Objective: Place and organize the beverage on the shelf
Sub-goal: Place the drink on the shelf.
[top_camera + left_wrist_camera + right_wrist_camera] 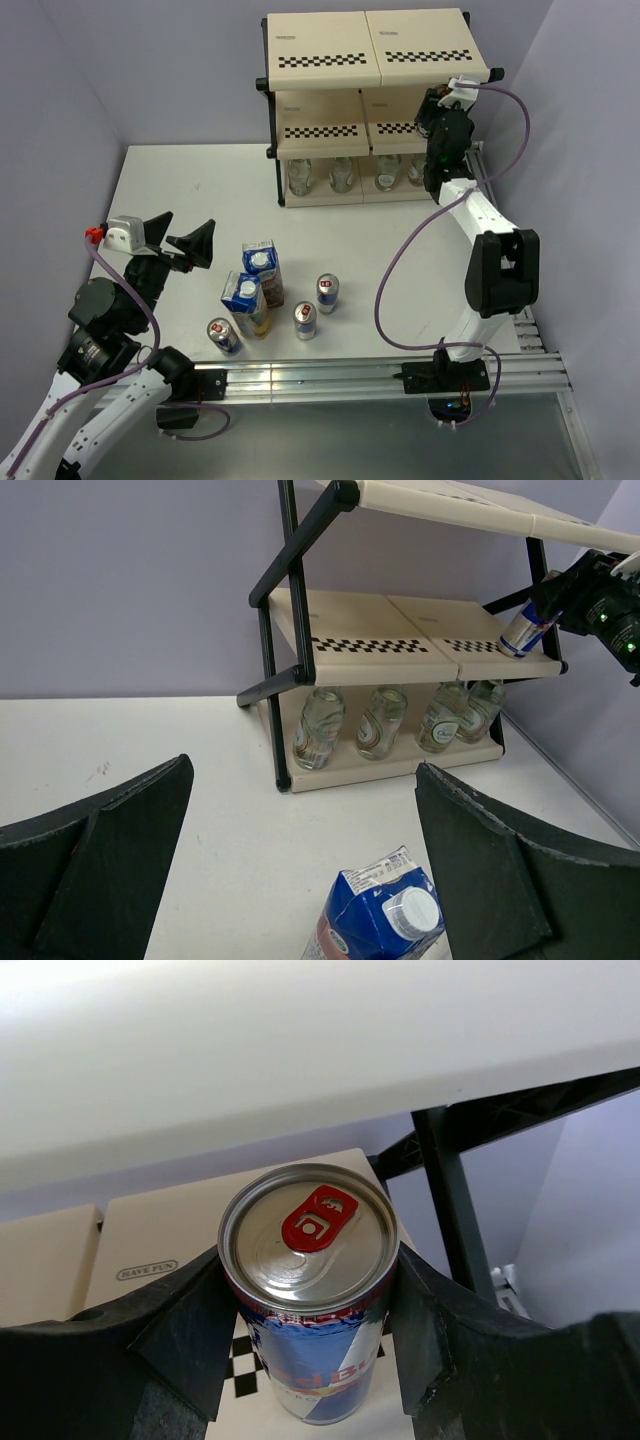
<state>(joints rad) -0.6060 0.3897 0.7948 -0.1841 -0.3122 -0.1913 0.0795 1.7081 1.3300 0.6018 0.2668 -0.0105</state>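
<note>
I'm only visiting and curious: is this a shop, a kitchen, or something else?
Probably a robot test bench, not a shop: two arms bolted to a rail at the edge of a white table, bare lilac walls, one small shelf of bottles, a can held at it.

White links, black joints — left arm (105, 320) and right arm (480, 215) alike, each trailing a lilac cable (395, 275); the left gripper (305, 780) bears black wedge-shaped fingers (100, 850).
</note>
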